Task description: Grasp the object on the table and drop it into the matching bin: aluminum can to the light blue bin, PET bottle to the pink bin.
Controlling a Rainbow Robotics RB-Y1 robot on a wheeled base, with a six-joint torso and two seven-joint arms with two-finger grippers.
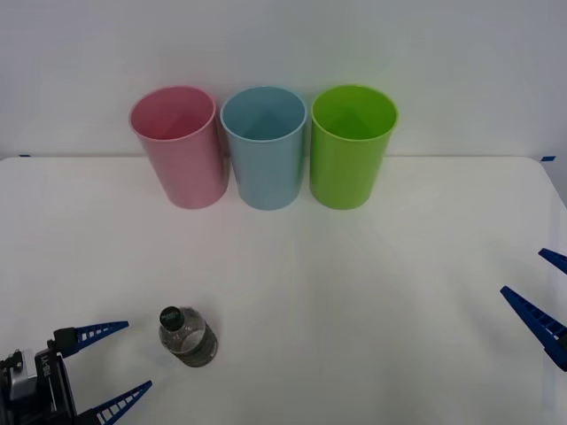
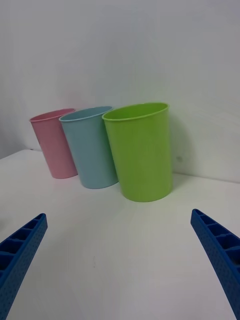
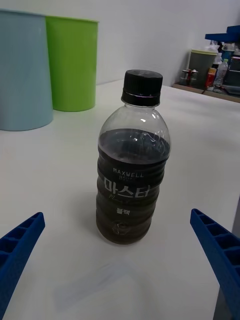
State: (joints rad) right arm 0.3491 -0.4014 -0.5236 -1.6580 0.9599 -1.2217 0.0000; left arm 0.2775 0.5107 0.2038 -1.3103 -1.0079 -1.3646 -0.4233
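While you scan from largest to smallest, your inventory reads:
- wide flat white table (image 1: 372,292), bearing everything.
- tall round pink plastic bin (image 1: 180,149), light blue plastic bin (image 1: 264,149), green plastic bin (image 1: 350,149): one row at the far edge.
- left gripper (image 1: 120,359), fingers spread, just beside the bottle.
- right gripper (image 1: 545,297), fingers spread, well apart.
- small clear PET bottle (image 1: 188,336), black cap, upright, near your left.
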